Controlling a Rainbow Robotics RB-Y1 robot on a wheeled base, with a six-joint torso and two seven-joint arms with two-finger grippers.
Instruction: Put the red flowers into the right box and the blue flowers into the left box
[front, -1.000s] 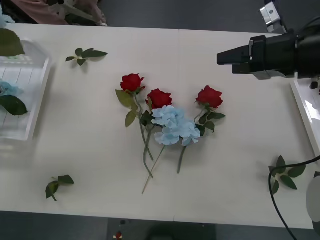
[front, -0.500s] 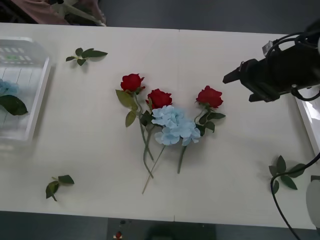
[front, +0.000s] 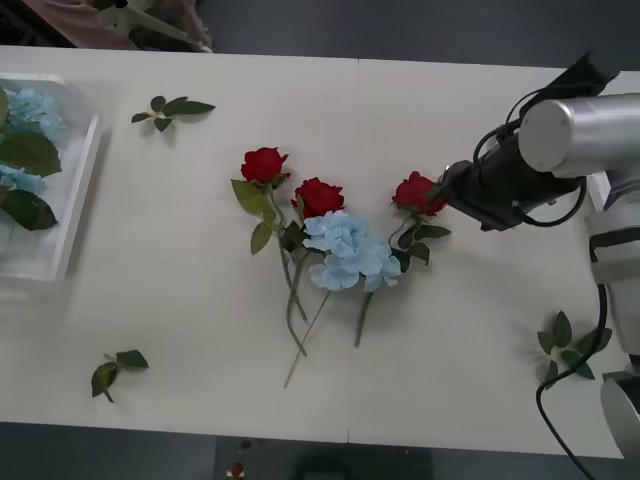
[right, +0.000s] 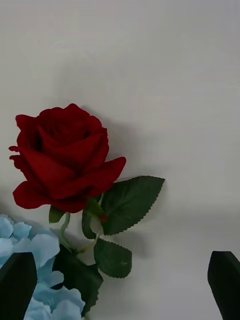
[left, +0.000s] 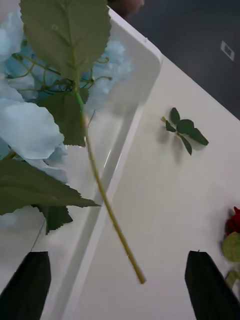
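Note:
Three red flowers (front: 263, 164) (front: 318, 196) (front: 418, 192) lie mid-table around a clump of blue flowers (front: 350, 250). My right gripper (front: 447, 190) hovers at the rightmost rose (right: 65, 155), open, with its black fingers (right: 17, 285) on either side below the bloom and not touching it. The left box (front: 75, 200) at the table's left edge holds blue flowers (front: 30, 110) (left: 30, 125); one stem (left: 110, 215) pokes out over its rim (left: 135, 100). My left gripper (left: 117, 287) is open above that rim. The right box (front: 597, 190) is mostly hidden behind the right arm.
Loose green leaf sprigs lie at the far left (front: 170, 108), the near left (front: 115, 370) and the near right (front: 570, 350). A black cable (front: 550, 410) hangs at the right front corner.
My right arm swung down and to the left, from above the table's right side to the rightmost rose. A blue flower now lies in the far end of the left box.

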